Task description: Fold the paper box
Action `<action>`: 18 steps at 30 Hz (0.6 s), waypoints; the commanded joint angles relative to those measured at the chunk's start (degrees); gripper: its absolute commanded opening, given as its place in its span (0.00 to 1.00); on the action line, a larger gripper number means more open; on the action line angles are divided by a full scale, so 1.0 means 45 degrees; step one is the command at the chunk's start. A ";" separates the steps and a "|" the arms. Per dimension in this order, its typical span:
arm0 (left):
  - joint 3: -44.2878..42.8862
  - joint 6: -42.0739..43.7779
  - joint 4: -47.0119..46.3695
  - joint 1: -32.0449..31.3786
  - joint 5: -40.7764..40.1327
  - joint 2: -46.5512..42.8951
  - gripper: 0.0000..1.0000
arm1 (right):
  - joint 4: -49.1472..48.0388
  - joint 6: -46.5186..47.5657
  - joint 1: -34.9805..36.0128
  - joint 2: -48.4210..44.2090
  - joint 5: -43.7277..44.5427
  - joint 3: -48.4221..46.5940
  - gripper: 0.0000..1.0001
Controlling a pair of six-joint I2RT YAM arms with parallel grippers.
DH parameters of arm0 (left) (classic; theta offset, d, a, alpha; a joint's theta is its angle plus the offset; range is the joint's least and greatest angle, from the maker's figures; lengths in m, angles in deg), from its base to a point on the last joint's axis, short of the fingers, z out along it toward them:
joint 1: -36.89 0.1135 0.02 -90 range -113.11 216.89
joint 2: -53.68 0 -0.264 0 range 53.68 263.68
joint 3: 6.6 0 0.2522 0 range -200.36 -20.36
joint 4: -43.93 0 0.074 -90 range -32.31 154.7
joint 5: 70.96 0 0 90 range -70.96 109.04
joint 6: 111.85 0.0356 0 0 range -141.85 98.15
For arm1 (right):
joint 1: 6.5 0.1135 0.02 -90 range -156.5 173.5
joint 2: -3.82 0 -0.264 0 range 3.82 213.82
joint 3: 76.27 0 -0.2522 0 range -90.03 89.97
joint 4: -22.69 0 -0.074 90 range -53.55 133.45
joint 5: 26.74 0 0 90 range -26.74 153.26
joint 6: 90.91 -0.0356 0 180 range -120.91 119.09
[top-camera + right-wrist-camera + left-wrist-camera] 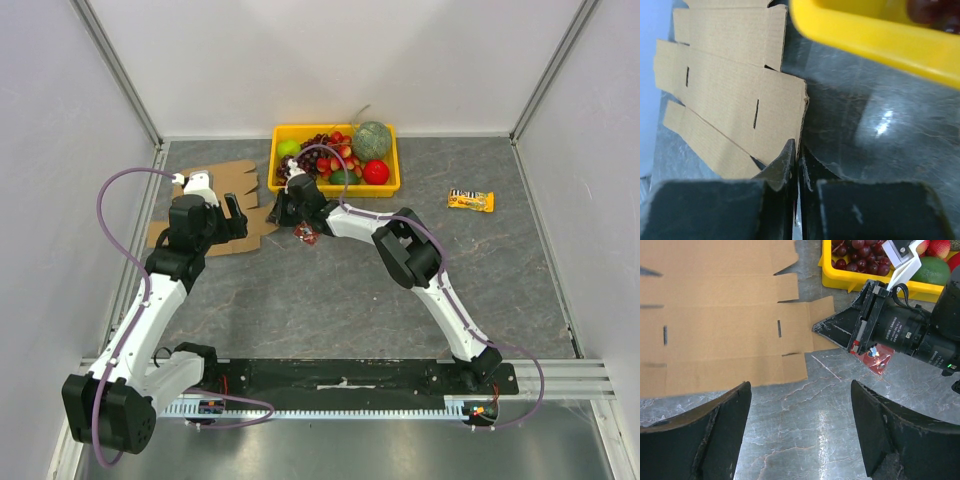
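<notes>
The paper box (228, 178) is a flat brown die-cut sheet lying on the table at the rear left. It also fills the upper left of the left wrist view (715, 340) and shows in the right wrist view (730, 90). My left gripper (237, 215) is open and empty well above the table at the sheet's near edge (800, 385). My right gripper (283, 210) is shut at the sheet's right edge (797, 150), and the cardboard edge runs in between its fingers. It also shows in the left wrist view (816, 329), its tip on the right flap.
A yellow tray (340, 188) of fruit (865, 35) stands just behind the right gripper (865, 287). A small red packet (307, 234) lies under the right wrist (879, 357). A wrapped snack bar (470, 200) lies at the right. Walls enclose the table.
</notes>
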 commanded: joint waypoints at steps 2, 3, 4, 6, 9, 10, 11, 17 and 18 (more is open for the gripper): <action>0.0041 -0.0161 -0.0049 0.0040 0.0052 -0.0239 0.86 | -0.1160 0.0927 0.0185 -0.0035 -0.2489 -0.0347 0.05; 0.0060 -0.0181 -0.0049 0.0040 0.0032 -0.0259 0.86 | -0.1180 0.1142 0.0224 -0.0093 -0.2861 -0.0386 0.03; 0.0041 -0.0201 -0.0068 0.0040 0.0032 -0.0278 0.86 | -0.1161 0.1357 0.0263 -0.0190 -0.3251 -0.0387 0.02; 0.0080 -0.0201 -0.0088 0.0040 -0.0007 -0.0317 0.85 | -0.0927 0.1903 0.0302 -0.0482 -0.3780 -0.0270 0.00; 0.0119 -0.0201 -0.0166 0.0059 0.0012 -0.0395 0.85 | -0.0440 0.2743 0.0302 -0.1320 -0.4212 0.0294 0.00; 0.0119 -0.0201 -0.0186 0.0040 0.0012 -0.0434 0.85 | -0.0225 0.3133 0.0302 -0.1595 -0.4270 0.0509 0.00; 0.0119 -0.0201 -0.0205 0.0040 0.0032 -0.0473 0.85 | 0.0086 0.3504 0.0302 -0.1946 -0.4290 0.0705 0.00; 0.0236 -0.0181 -0.0381 0.0020 0.0168 -0.0727 0.85 | 0.2544 0.6217 0.0186 -0.3899 -0.4272 0.1760 0.00; 0.0256 -0.0181 -0.0420 0.0020 0.0246 -0.0747 0.85 | 0.2957 0.6667 0.0127 -0.4154 -0.4077 0.1878 0.00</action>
